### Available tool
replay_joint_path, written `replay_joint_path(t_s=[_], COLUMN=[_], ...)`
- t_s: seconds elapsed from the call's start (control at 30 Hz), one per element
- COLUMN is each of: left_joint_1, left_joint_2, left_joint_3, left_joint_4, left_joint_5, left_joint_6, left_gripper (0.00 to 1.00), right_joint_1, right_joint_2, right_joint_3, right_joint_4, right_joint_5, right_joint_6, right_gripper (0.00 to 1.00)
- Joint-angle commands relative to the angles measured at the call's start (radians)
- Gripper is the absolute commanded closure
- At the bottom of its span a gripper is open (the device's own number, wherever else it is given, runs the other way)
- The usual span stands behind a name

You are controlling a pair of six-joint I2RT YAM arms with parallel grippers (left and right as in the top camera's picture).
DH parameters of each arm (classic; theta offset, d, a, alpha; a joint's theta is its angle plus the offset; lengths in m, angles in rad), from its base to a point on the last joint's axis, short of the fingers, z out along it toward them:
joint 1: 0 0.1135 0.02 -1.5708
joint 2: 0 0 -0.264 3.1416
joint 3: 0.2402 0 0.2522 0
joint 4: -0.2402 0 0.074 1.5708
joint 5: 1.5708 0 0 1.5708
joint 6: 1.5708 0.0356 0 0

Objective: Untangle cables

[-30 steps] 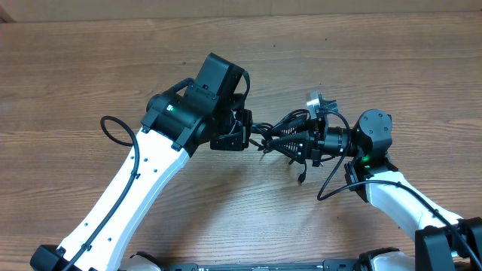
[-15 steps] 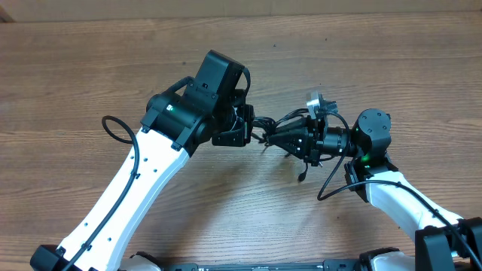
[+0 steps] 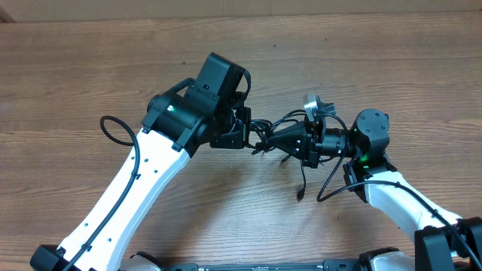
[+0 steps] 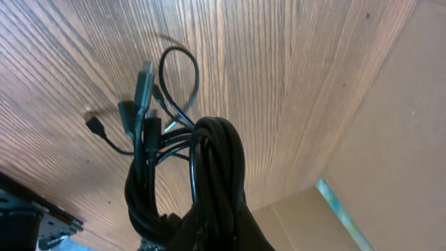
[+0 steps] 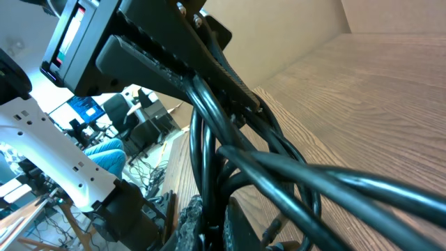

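Cables (image 3: pixel 263 135) hang in one knotted bundle between your two grippers, above the middle of the table (image 3: pixel 392 53). You cannot count the strands because they overlap too tightly. Your left gripper (image 3: pixel 242 135) is clenched on the looped end, its fingertips cut off in the wrist view. Your right gripper (image 3: pixel 277 140) is clamped on the opposite side, fingers mostly hidden behind cords. One plug end (image 3: pixel 300 196) dangles below the bundle. Wood runs wide on every side.

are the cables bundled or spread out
Bundled: the cables hang as one looped clump between the left tool and right tool.
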Motion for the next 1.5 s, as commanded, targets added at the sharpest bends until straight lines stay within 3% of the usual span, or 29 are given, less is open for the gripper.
replay_joint_path(t_s=[0.0, 0.17, 0.47, 0.7, 0.73, 0.77, 0.8, 0.83, 0.9, 1.03, 1.3, 1.4, 1.47], left_joint_1=[-0.004, -0.004, -0.004, -0.004, -0.004, -0.004, -0.004, -0.004, -0.004, -0.004, -0.004, -0.004, -0.004], left_joint_2=[-0.005, -0.005, -0.005, -0.005, -0.005, -0.005, -0.005, -0.005, -0.005, -0.005, -0.005, -0.005, -0.005], left_joint_3=[0.014, 0.014, 0.014, 0.014, 0.014, 0.014, 0.014, 0.014, 0.014, 0.014, 0.014, 0.014, 0.014], left_joint_4=[-0.017, -0.016, -0.016, -0.014, -0.013, -0.009, -0.007, -0.006, -0.006, -0.002, 0.056, 0.057, 0.059], left_joint_5=[-0.123, -0.200, -0.333, -0.288, -0.268, -0.241, -0.219, -0.205, -0.179, -0.116, -0.005, -0.003, 0.011], left_joint_6=[0.023, 0.084, 0.315, 0.319, 0.307, 0.287, 0.270, 0.251, 0.216, 0.142, 0.111, 0.095, 0.095], left_gripper=[0.96, 0.96, 0.96, 0.96, 0.96, 0.96, 0.96, 0.96, 0.96, 0.96, 0.96, 0.96, 0.96], right_joint_1=[-0.004, -0.004, -0.004, -0.004, -0.004, -0.004, -0.004, -0.004, -0.004, -0.004, -0.004, -0.004, -0.004], right_joint_2=[-0.006, -0.006, -0.006, -0.006, -0.006, -0.006, -0.006, -0.006, -0.006, -0.006, -0.006, -0.006, -0.006], right_joint_3=[0.004, 0.004, 0.004, 0.004, 0.004, 0.004, 0.004, 0.004, 0.004, 0.004, 0.004, 0.004, 0.004], right_joint_4=[0.006, 0.006, 0.007, 0.007, 0.007, 0.006, 0.006, 0.006, 0.006, 0.006, 0.006, 0.006, 0.006], right_joint_5=[-0.010, -0.012, -0.019, -0.019, -0.019, -0.019, -0.019, -0.020, -0.019, -0.019, -0.021, -0.034, -0.034], right_joint_6=[0.007, 0.010, 0.010, 0.010, 0.010, 0.010, 0.010, 0.010, 0.010, 0.010, 0.010, 0.009, 0.006], right_gripper=[0.96, 0.96, 0.96, 0.96, 0.92, 0.75, 0.50, 0.40, 0.32, 0.27, 0.27, 0.28, 0.35])
